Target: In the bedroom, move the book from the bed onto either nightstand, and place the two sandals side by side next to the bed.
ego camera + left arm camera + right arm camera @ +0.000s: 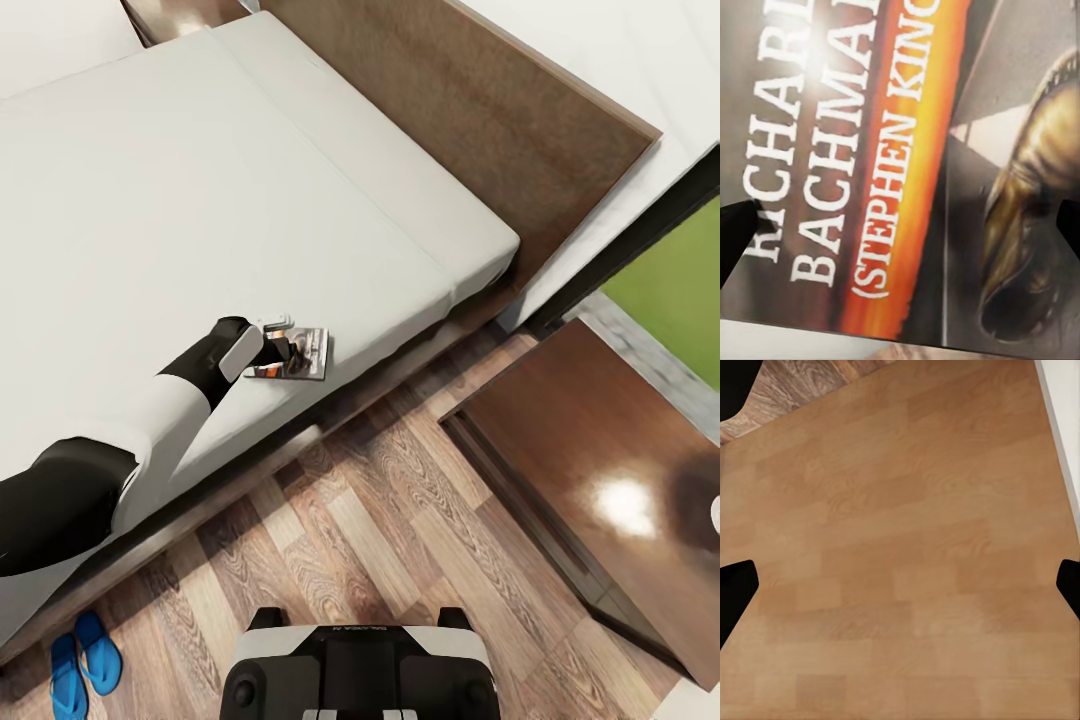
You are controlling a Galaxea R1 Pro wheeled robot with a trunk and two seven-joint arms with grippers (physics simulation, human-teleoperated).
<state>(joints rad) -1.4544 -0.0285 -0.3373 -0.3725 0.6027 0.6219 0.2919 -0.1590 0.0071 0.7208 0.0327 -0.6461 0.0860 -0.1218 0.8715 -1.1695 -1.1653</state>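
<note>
On the bed's [200,180] near edge, left tool [283,347] spread wide over the book [310,355]; right tool [900,585] likewise spread.

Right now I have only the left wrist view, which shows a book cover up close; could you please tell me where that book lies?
Observer: The book lies flat on the bed, close to its near edge, with the left gripper right over it, jaws open.
Operator: Thank you. Is a nightstand within sight?
Observer: Yes, a nightstand stands on the floor to the robot's right of the book.
Operator: And the sandals?
Observer: The two sandals lie side by side on the floor next to the bed, to the robot's left.
</note>
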